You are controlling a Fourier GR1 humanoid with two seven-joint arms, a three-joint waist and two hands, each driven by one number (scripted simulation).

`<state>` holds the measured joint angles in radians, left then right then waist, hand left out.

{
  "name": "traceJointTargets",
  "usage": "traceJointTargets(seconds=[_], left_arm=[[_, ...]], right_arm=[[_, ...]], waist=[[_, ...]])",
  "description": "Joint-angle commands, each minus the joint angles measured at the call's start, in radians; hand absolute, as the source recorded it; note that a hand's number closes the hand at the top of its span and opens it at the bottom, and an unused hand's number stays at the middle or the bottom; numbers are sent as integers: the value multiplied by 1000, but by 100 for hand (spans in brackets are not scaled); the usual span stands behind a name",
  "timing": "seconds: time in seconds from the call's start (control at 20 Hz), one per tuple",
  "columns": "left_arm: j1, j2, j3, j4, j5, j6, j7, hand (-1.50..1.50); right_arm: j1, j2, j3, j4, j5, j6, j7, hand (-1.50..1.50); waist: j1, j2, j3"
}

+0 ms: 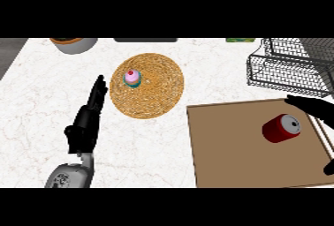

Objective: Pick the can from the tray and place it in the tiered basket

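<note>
A red can (282, 128) with a silver top stands upright on the brown tray (241, 154) at the lower right. My right hand (317, 109) comes in from the right edge, open, its fingers spread above and to the right of the can and its thumb (329, 167) low at the edge; it is not touching the can. The dark wire tiered basket (287, 66) stands at the upper right, just behind the tray. My left hand (86, 119) rests open at the left, fingers straight and pointing away from me.
A round woven mat (157, 95) lies mid-counter with a small pink cupcake (132, 78) on it. A bowl (73, 43) sits at the top left edge. A dark object (146, 39) and a green item (239, 39) show at the back edge.
</note>
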<state>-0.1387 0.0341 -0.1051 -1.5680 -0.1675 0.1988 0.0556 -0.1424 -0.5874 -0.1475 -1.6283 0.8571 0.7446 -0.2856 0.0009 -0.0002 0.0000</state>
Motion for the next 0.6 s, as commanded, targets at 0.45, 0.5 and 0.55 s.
traceJointTargets(seconds=[0.45, 0.5, 0.55], left_arm=[[24, 15, 43, 0, 12, -43, -32, 0], [22, -32, -23, -11, -33, 8, 11, 0], [1, 26, 57, -7, 30, -62, -7, 0]], right_arm=[[-14, 65, 33, 117, 87, -79, -42, -150], [-11, 41, 14, 83, 73, -34, -41, -150], [-83, 38, 14, 211, 94, -100, -78, -150]], waist=[[-1, 0, 0], [-2, 0, 0], [2, 1, 0]])
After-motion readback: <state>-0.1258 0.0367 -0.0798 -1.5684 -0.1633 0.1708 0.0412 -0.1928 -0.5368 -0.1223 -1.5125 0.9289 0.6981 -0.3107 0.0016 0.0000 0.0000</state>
